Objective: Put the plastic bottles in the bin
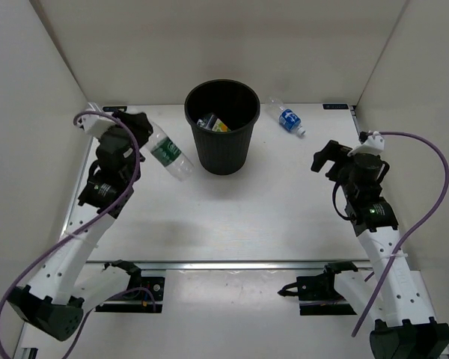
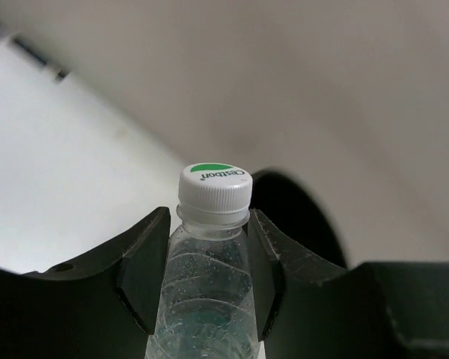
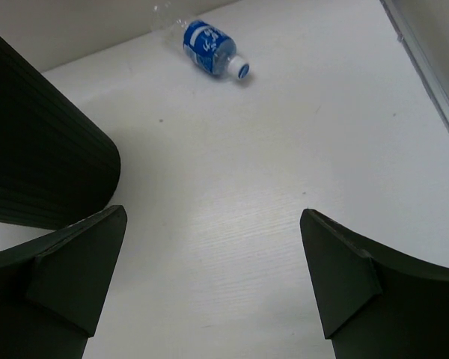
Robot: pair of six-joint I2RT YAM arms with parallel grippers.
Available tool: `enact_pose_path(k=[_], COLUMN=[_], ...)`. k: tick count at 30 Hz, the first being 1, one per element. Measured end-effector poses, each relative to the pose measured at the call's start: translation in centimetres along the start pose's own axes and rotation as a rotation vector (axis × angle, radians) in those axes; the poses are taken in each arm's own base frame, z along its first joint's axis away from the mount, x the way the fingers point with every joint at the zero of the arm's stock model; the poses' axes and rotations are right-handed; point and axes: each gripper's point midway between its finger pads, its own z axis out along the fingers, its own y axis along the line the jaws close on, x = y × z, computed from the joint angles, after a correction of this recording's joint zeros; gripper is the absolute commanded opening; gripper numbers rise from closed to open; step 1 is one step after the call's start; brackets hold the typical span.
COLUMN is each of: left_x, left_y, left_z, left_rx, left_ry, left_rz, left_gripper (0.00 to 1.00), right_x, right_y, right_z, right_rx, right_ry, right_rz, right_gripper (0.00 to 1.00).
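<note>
Left claw (image 2: 209, 258) is clamped tight on the green-label bottle (image 2: 209, 299), just under its white cap (image 2: 214, 184), left of centre beside the bin (image 1: 223, 153). Right claw (image 3: 213, 247) gapes wide, holding nothing. The blue-label bottle (image 3: 207, 48) lies on the worktop (image 1: 232, 217), upper right.

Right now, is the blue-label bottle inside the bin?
No, the blue-label bottle lies on the table, apart from the bin.
</note>
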Motion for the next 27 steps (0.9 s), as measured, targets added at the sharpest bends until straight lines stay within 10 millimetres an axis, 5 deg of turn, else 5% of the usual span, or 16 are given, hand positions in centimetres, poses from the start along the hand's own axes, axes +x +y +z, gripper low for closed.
enact_pose_path(k=[4, 7, 11, 13, 14, 16, 21, 27], left_x=[-5.7, -7.3, -5.4, -3.3, -1.9, 1.1, 7.3, 7.9], left_y=[-7.7, -12.7, -17.7, -19.3, -19.9, -20.5, -18.8, -18.8], left_z=[0.1, 2.6, 7.7, 10.5, 11.9, 14.1, 16.2, 15.3], left_rx=[0.117, 0.144, 0.141, 0.130, 0.120, 0.104, 0.095, 0.229], left_ry=[-0.155, -0.233, -0.281, -0.274, -0.265, -0.229, -0.086, 0.118], left_rz=[-0.022, -0.021, 0.032, 0.070, 0.094, 0.141, 0.236, 0.242], left_gripper=[0.43, 0.46, 0.49, 0.59, 0.65, 0.96, 0.99, 0.99], right_x=[2.1, 2.6, 2.9, 3.0, 3.1, 3.2, 3.4, 2.5], right_y=[-0.5, -0.5, -0.4, -0.4, -0.6, -1.0, -1.9, -1.6], right_z=[0.7, 0.9, 1.2, 1.4, 1.6, 2.0, 3.0, 4.8], right_rx=[0.010, 0.005, -0.001, 0.002, 0.007, 0.018, 0.042, -0.035], right_ry=[0.056, 0.073, 0.084, 0.087, 0.091, 0.097, 0.117, 0.125], right_rz=[-0.007, -0.008, -0.009, -0.009, -0.008, -0.005, -0.013, -0.068], right_gripper=[0.99, 0.99, 0.99, 0.99, 0.99, 0.99, 0.99, 0.99])
